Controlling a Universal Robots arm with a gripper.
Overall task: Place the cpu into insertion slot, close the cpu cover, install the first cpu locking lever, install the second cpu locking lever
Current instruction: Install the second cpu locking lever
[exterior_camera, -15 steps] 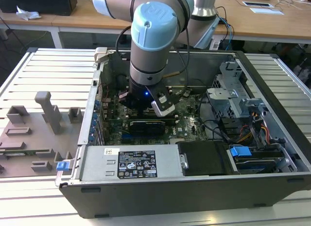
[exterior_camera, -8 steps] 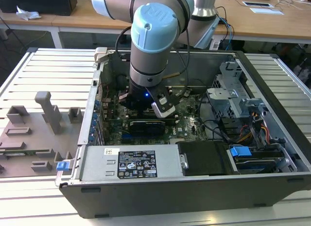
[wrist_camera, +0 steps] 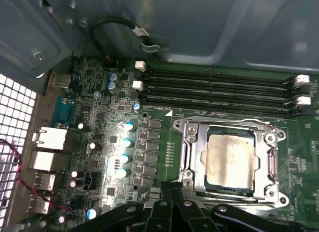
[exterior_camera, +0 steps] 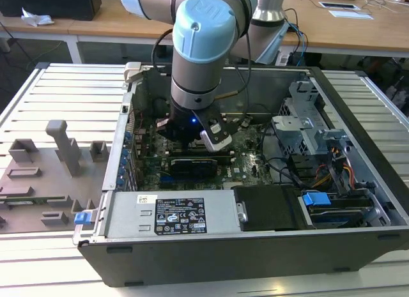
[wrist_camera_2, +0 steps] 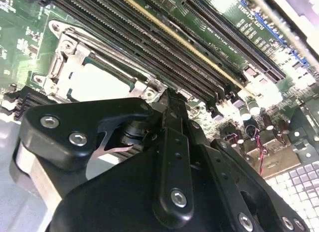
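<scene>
The cpu [wrist_camera: 232, 159] lies flat in the insertion slot [wrist_camera: 219, 184], its dull silver top showing through the cpu cover [wrist_camera: 227, 128]. The cover, a silver frame, lies down over the chip's edges. The second wrist view shows the same chip [wrist_camera_2: 97, 83] as a pale square inside the frame [wrist_camera_2: 60, 67]. My gripper [wrist_camera: 173, 188] hovers just beside the socket's corner, its black fingers together with nothing visible between them. It appears again [wrist_camera_2: 169, 100] over the board next to the socket. In the exterior view the gripper [exterior_camera: 192, 138] reaches down inside the open computer case [exterior_camera: 358, 137].
Long black memory slots [wrist_camera: 219, 92] run alongside the socket. Capacitors [wrist_camera: 127, 142] and rear ports [wrist_camera: 50, 142] crowd the board near a case wall. A black cable [wrist_camera: 124, 27] hangs by the wall. A power supply [exterior_camera: 169, 214] and drive bay [exterior_camera: 319, 137] flank the arm.
</scene>
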